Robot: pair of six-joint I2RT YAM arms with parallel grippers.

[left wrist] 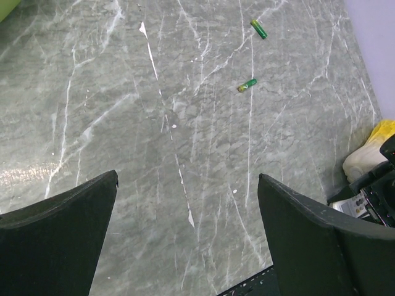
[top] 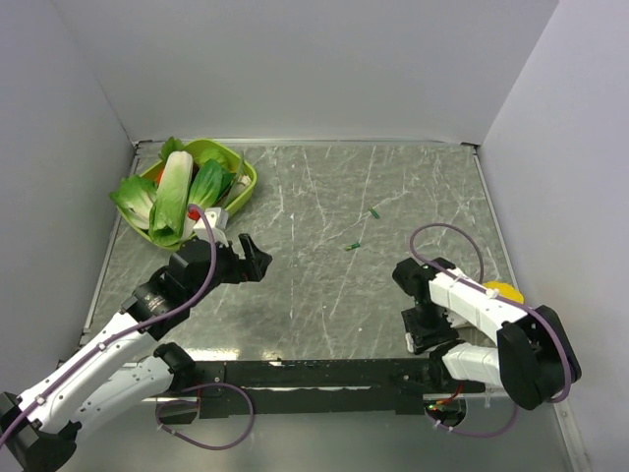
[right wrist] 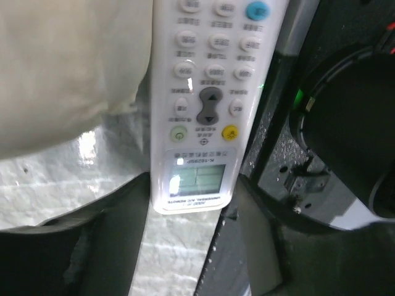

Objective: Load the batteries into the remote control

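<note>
Nearest of all, the white remote control (right wrist: 196,105) lies face up under the right wrist camera, its little screen end between the right claw (right wrist: 191,185). The dark fingers (right wrist: 68,259) press against both long edges, so the claw looks closed on it. A cream lump (right wrist: 62,61) touches the remote's left edge.

From above, the right claw (top: 425,334) points down at about 5 o'clock on the marble table (top: 314,295), close to the black rail (top: 314,374) along the near edge.

The left claw (top: 254,258) hangs at 9 o'clock, wide open and holding nothing, with bare marble ahead of it.

Two green batteries (top: 374,212) (top: 353,246) lie apart from each other at about 2 o'clock, well clear of both claws and the walls.

A green bowl (top: 246,172) of leafy greens (top: 172,197) fills the 10 o'clock corner.
</note>
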